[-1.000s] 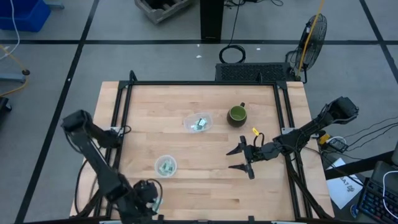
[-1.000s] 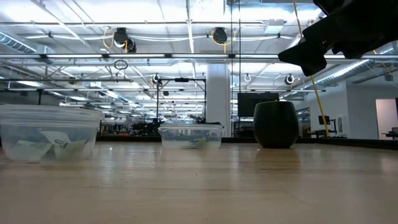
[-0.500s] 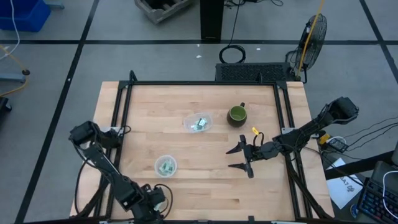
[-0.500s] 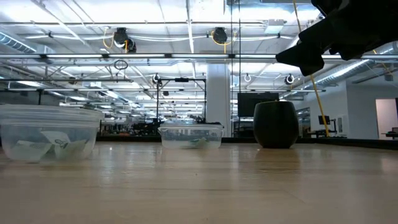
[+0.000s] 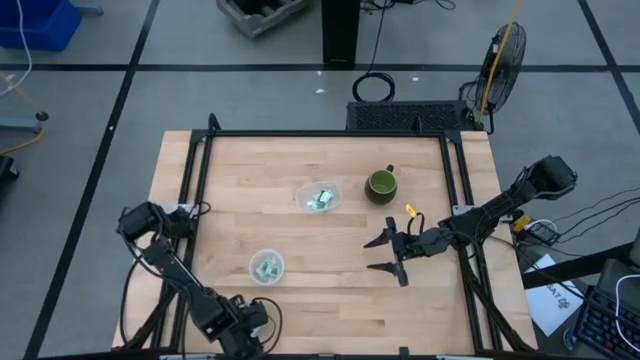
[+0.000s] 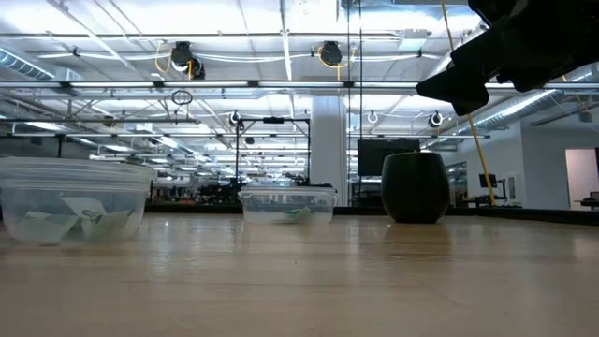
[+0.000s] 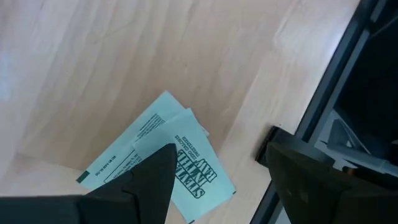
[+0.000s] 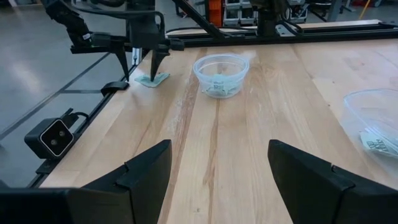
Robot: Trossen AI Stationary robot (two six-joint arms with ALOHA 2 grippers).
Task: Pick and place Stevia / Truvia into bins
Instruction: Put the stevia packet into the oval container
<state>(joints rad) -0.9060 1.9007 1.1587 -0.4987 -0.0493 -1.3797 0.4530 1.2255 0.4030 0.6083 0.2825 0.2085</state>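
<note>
the left gripper (image 5: 243, 318) sits low over the near left corner of the table (image 5: 300, 160), its two fingers (image 7: 134, 186) spread apart and holding nothing, their tips coming down on either side of two overlapping stevia sachets (image 7: 163, 155) that lie flat on the wood just beside the table's near edge and its black frame rail (image 7: 323, 106). the right wrist view shows the same pair of sachets (image 8: 152, 79) under those pointed tips. the right gripper (image 5: 388, 253) hangs above the right half of the table, toward the near edge, jaws wide apart and empty. two clear bins stand on the table: the small round bin (image 5: 266, 267) near the left gripper, toward the near edge, with several sachets inside, and the rounded-square bin (image 5: 320, 197) around the table's middle, also holding sachets whose number cannot be told. one dark green mug (image 5: 381, 184) stands toward the far right of the middle, apart from both bins. bare wood lies open between the round bin and the right gripper, and along the far edge.
</note>
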